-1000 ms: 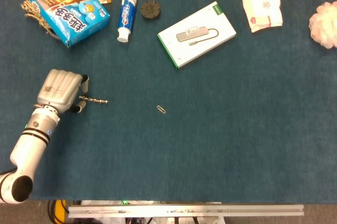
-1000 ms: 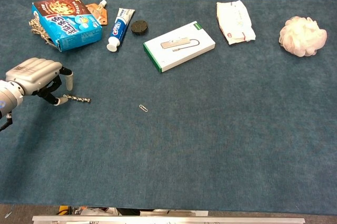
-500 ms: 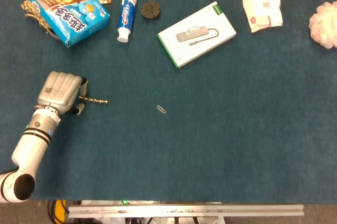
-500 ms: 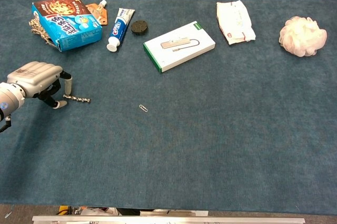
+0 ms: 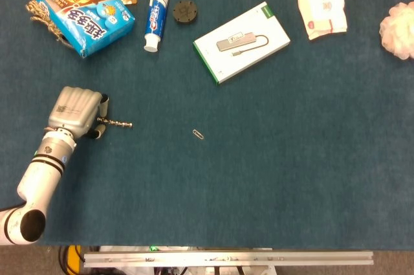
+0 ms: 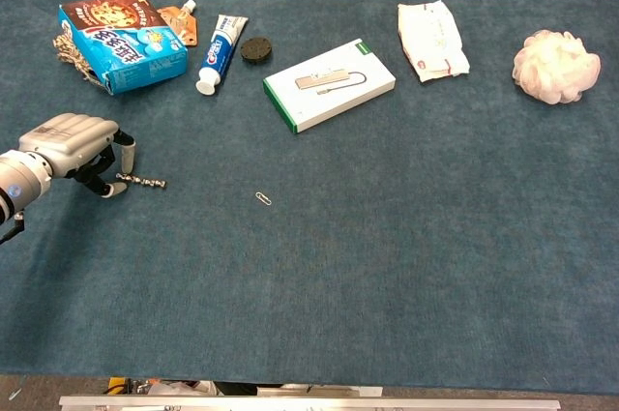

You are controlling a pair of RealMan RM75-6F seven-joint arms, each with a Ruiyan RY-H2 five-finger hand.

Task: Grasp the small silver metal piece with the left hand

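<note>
At the far left of the blue-carpeted counter (image 6: 406,266), the robot's left hand (image 5: 77,112) (image 6: 73,145) hovers knuckles-up over the near end of the small silver metal piece (image 5: 116,122) (image 6: 142,180), a slim, beaded rod lying flat and pointing to the right. The fingers (image 6: 124,154) curl down around the rod's left tip, one on either side of it, but whether they are actually clamped on the metal or merely touching it cannot be told from either view; most of the piece lies exposed on the counter to the right of the hand. Behind the hand, along the far edge, a blue cookie box (image 5: 84,17) (image 6: 124,46) sits on top of a bundle of twine and an orange pouch (image 6: 178,22), with a toothpaste tube (image 5: 155,10) (image 6: 217,51) lying cap-toward-the-camera just beside it and a small black disc (image 5: 185,11) (image 6: 255,48) next to that. A paper clip (image 5: 198,134) (image 6: 263,198) rests alone on the counter, well apart from the rod. Further right, a white box picturing a cable adapter (image 5: 241,41) (image 6: 329,83) lies at an angle, followed by a pack of wet wipes (image 5: 320,0) (image 6: 432,40) and, at the far right, a white bath pouf (image 5: 399,29) (image 6: 549,66). The right hand appears in neither view.
</note>
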